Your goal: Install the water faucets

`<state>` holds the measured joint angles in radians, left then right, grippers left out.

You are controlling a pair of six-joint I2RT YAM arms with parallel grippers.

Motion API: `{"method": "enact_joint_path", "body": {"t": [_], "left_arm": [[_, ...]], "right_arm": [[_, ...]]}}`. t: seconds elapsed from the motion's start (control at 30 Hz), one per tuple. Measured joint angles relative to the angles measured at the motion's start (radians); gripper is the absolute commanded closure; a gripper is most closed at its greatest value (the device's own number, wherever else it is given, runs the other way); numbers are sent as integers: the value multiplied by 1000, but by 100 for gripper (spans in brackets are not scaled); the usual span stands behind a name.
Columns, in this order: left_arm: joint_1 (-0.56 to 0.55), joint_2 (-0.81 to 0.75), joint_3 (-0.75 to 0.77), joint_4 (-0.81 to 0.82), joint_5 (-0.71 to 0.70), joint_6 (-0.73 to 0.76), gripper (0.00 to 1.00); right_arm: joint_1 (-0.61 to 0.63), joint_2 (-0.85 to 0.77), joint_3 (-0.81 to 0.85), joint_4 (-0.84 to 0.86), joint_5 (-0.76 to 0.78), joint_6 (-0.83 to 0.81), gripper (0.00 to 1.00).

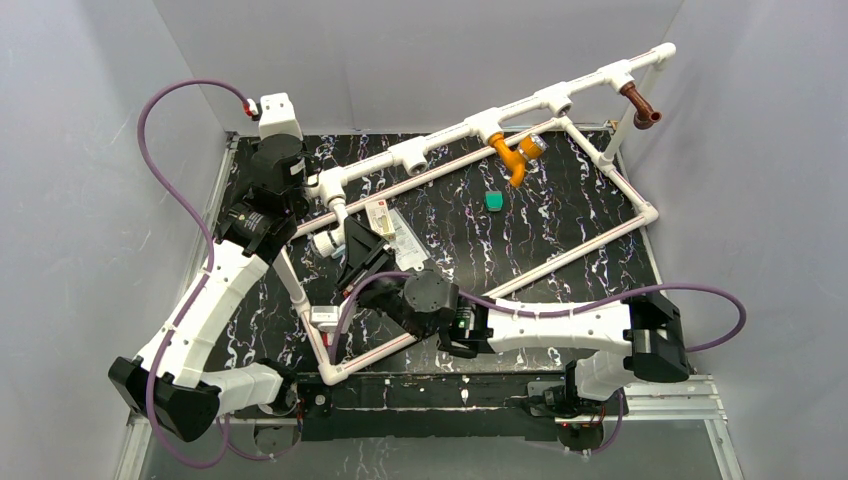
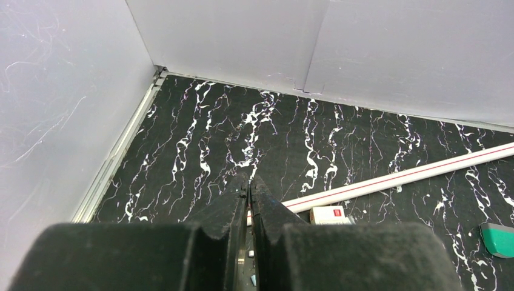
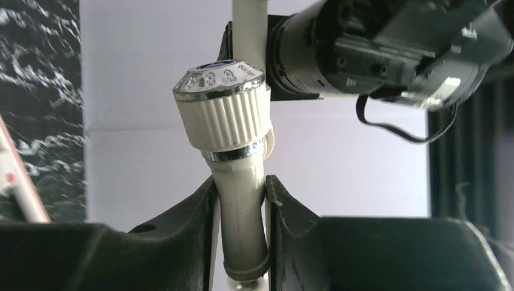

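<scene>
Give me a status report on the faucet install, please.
Left end effector shut, empty. Right end effector shut on white faucet. On pipe frame: orange faucet, brown faucet. Left arm close behind.

1. The left arm (image 1: pixel 215 300) and right arm (image 1: pixel 560 325) both have white moulded shells on the long links, with rounded black joint housings between them.
2. A purple cable (image 1: pixel 160 160) arcs wide off the left arm, behind its hand. A matching one runs along the right arm.
3. The left hand (image 2: pixel 248 188) has two matte black fingers, grainy and wedge-shaped, narrowing to thin tips.
4. The right hand (image 3: pixel 241 188) has the same black fingers, with curved inner edges.
5. A white block (image 1: pixel 280 115) caps the left arm.
6. A green light (image 1: pixel 462 322) glows just behind the right hand.
</scene>
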<state>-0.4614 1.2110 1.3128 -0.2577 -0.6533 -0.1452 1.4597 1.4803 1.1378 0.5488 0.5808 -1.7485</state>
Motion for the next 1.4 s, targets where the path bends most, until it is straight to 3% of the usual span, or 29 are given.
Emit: {"method": "enact_joint_path", "body": {"t": [0.13, 0.4, 0.8, 1.03, 1.23, 1.4], "left_arm": [[0, 0, 0, 1, 0, 4, 95], [0, 4, 0, 9, -1, 10, 95], [0, 9, 0, 22, -1, 11, 96], [-5, 9, 0, 19, -2, 6, 96], [-6, 9, 0, 19, -2, 6, 95], [-6, 7, 0, 16, -2, 5, 95]], "right_arm": [[8, 13, -2, 72, 19, 211, 99], [18, 42, -2, 248, 93, 863, 99], [16, 107, -60, 595, 248, 1654, 99], [12, 113, -95, 663, 298, 2036, 99], [9, 112, -107, 649, 341, 2441, 99], [7, 105, -116, 617, 352, 2668, 99]]}}
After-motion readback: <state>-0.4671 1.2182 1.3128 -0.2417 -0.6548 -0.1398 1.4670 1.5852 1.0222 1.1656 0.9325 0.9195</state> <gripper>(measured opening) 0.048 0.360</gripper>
